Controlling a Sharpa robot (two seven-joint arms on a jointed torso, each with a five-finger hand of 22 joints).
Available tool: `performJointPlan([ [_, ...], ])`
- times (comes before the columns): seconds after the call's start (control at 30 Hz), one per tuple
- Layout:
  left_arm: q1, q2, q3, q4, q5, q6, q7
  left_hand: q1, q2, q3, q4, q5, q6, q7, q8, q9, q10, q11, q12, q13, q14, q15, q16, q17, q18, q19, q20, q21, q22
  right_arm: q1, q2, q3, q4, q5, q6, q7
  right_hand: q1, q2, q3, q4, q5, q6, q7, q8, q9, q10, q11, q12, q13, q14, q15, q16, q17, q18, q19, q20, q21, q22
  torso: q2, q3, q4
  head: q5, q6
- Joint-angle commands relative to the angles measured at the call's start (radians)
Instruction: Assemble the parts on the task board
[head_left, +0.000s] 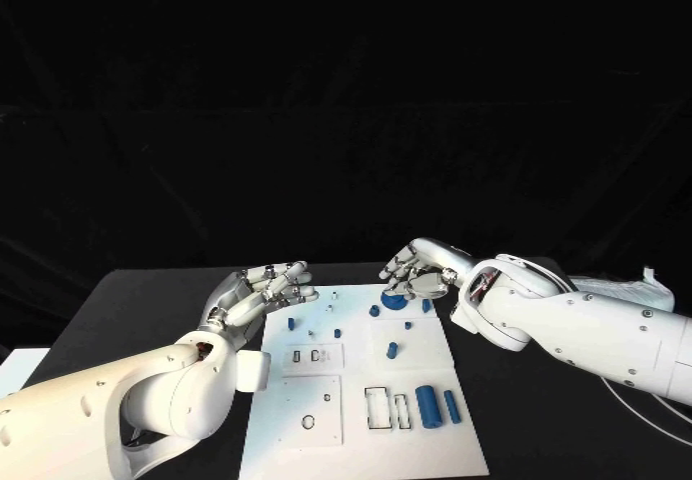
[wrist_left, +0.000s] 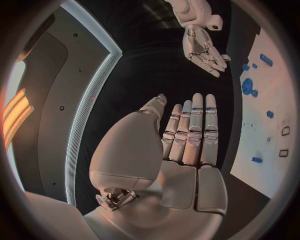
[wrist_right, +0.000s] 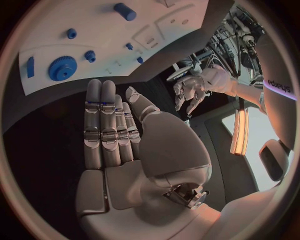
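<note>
- The task board (head_left: 361, 400) is seen as a white plate at the middle of the black table (head_left: 130, 300), running from the table's centre toward 6 o'clock.
- The left hand (head_left: 267, 288) is held over the board's far corner at about 10 o'clock; nothing is held in it, and its fingers (wrist_left: 195, 127) are stretched out side by side, as shown in the left wrist view.
- The right hand (head_left: 418, 272) is held over the board's far edge at about 1 o'clock; it is likewise empty, with fingers (wrist_right: 103, 125) straight and lying alongside each other, the thumb set a little apart.
- A blue gear (head_left: 394, 298) lies on the board just beneath the right hand, with smaller blue pieces (head_left: 375, 311) near it.
- A blue peg (head_left: 392, 350) lies near the board's centre.
- A thick blue cylinder (head_left: 427, 402) and a thinner blue rod (head_left: 450, 404) lie side by side toward 5 o'clock, just beside 2 outlined slots (head_left: 378, 408).
- A white cloth (head_left: 627, 290) is seen at 3 o'clock behind the right arm.
</note>
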Motion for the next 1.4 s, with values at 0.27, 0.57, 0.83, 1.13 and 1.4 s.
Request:
performJointPlan([
  [0.27,0.001,0.004,0.002,0.020,-0.008,0.013,0.009,-0.013,0.000,-0.006,0.000,-0.003,0.000,0.006,-0.010,-0.001,-0.003,0.008,-0.015,-0.001,-0.005,0.010,-0.012,0.000,0.011,0.000,0.007,-0.012,-0.006,0.030,0.019,0.001,-0.001,-0.347,0.127,-0.154,-0.024,-0.031,0.043,0.021,-0.022,0.013,-0.011,-0.008,0.000,-0.009,-0.012,-0.004,0.000,0.054,-0.021,0.175,0.120,0.003,0.051,-0.021,0.114,0.065,0.055,-0.0032,0.0243,-0.024,0.011],
  [0.57,0.001,-0.007,0.003,0.038,-0.010,0.008,0.003,-0.016,-0.002,-0.010,0.000,-0.004,-0.001,0.008,-0.014,-0.001,-0.004,0.009,-0.019,-0.001,-0.007,0.011,-0.017,0.000,0.011,-0.001,0.008,-0.015,-0.008,0.035,0.039,0.001,0.002,-0.406,0.160,-0.168,-0.039,-0.072,0.112,0.066,-0.034,-0.003,-0.013,-0.007,0.001,-0.046,-0.009,-0.003,0.000,0.042,-0.018,0.416,0.266,-0.013,0.084,-0.026,0.328,0.262,0.079,0.0003,0.0343,-0.026,0.013],
  [0.83,0.001,-0.017,0.005,0.049,-0.011,0.008,-0.002,-0.018,-0.003,-0.012,-0.001,-0.004,-0.003,0.010,-0.018,-0.001,-0.007,0.011,-0.023,-0.001,-0.009,0.013,-0.021,0.000,0.011,-0.003,0.010,-0.018,-0.011,0.036,0.046,0.001,-0.002,-0.432,0.183,-0.177,-0.035,-0.106,0.167,0.108,-0.035,-0.003,-0.014,-0.007,0.003,-0.048,-0.007,-0.003,0.001,0.045,-0.017,0.674,0.507,-0.052,0.124,-0.022,0.604,0.591,0.093,0.0007,0.0400,-0.030,0.012],
  [1.13,0.002,-0.021,0.007,0.051,-0.011,0.007,-0.006,-0.019,-0.003,-0.014,-0.002,-0.004,-0.005,0.011,-0.021,-0.001,-0.009,0.012,-0.025,-0.001,-0.011,0.014,-0.024,0.000,0.011,-0.004,0.011,-0.020,-0.013,0.036,0.056,0.001,-0.015,-0.446,0.195,-0.180,-0.029,-0.122,0.191,0.132,-0.037,-0.004,-0.013,-0.007,0.003,-0.057,-0.004,-0.004,0.000,0.034,-0.013,0.766,0.590,-0.060,0.118,-0.017,0.677,0.672,0.102,0.0009,0.0426,-0.031,0.014],
  [1.4,0.002,-0.024,0.009,0.053,-0.011,0.009,-0.010,-0.020,-0.004,-0.015,-0.003,-0.004,-0.007,0.013,-0.024,-0.001,-0.012,0.014,-0.027,-0.001,-0.012,0.015,-0.026,0.000,0.011,-0.005,0.012,-0.022,-0.014,0.036,0.068,0.001,-0.030,-0.452,0.204,-0.182,-0.029,-0.129,0.199,0.147,-0.040,-0.004,-0.012,-0.007,0.003,-0.058,-0.004,-0.004,0.000,0.038,-0.013,0.828,0.654,-0.067,0.126,-0.016,0.722,0.728,0.107,-0.0004,0.0474,-0.034,0.013],
])
